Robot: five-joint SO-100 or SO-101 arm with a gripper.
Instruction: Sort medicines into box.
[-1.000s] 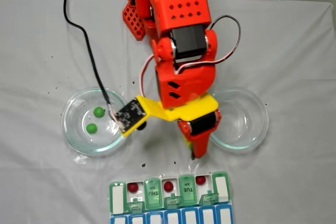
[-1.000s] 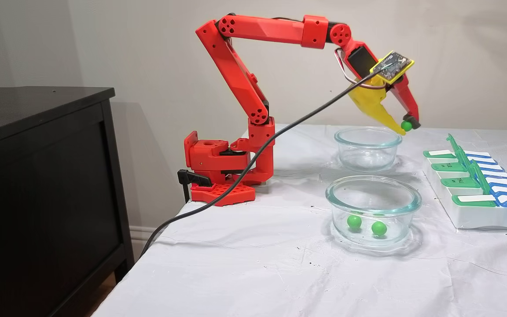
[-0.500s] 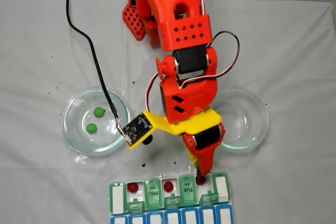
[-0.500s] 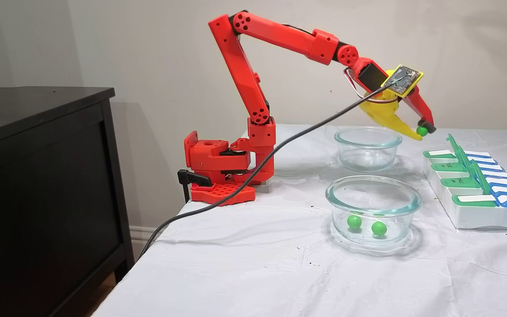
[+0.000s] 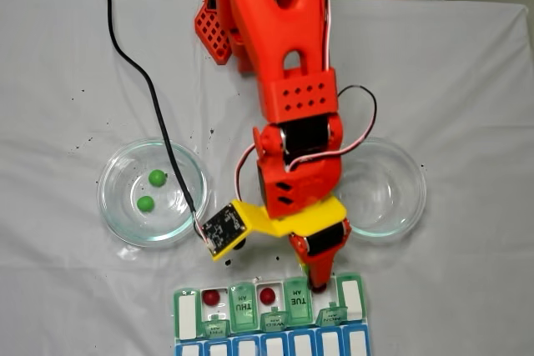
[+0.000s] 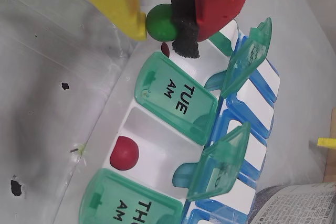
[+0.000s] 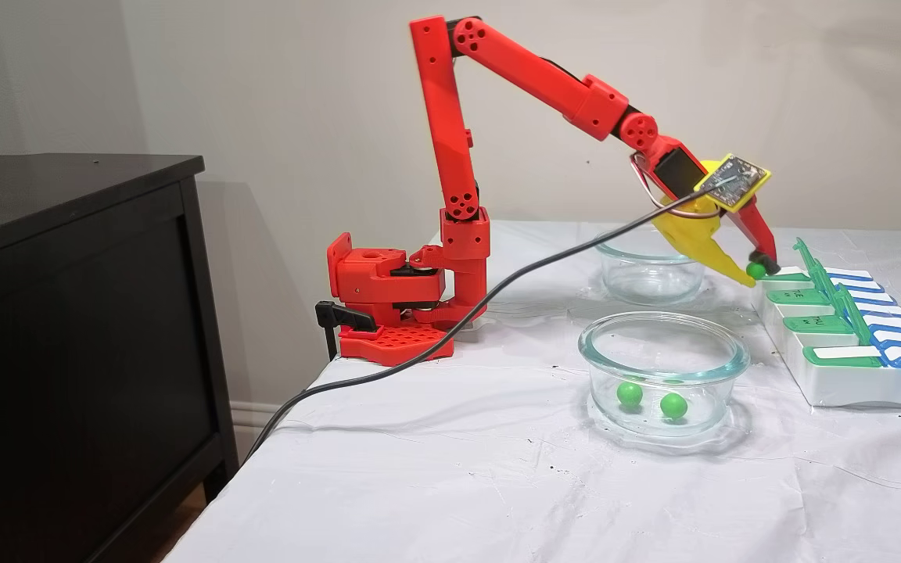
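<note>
The table [image 7: 435, 469], under a white cloth, stretches away below and behind the end effector. Back from the tip along the arm and off to each side sit two glass dishes: an empty dish [image 5: 400, 198] at the right in the top-down fixed view, and a dish [image 5: 113, 206] at the left in that view, holding two green balls [image 5: 151, 190]. Directly beneath the tip lies the weekly pill organizer [image 5: 188, 310], several of its green lids raised. The closed TUE lid [image 6: 176, 97] sits just below the tip in the wrist view, and farther down that view an open white compartment holds a red ball [image 6: 124, 152]; another red ball [image 6: 165, 50] peeks out right under the tip.

The end effector [image 6: 160, 22] is clamped on a green ball [image 6: 161, 22], pinched between the yellow finger and the black foam pad [image 6: 185, 22] of the red finger, hovering just above the organizer's near edge.

Risks, as I judge them: the glossy ball is held only at its sides, so it could squirt out early and roll over the cloth. Released from this spot, it may land on the closed TUE lid and bounce off, or drop into the compartment that already holds a red ball. A raised lid could also catch the fingers as they descend.
</note>
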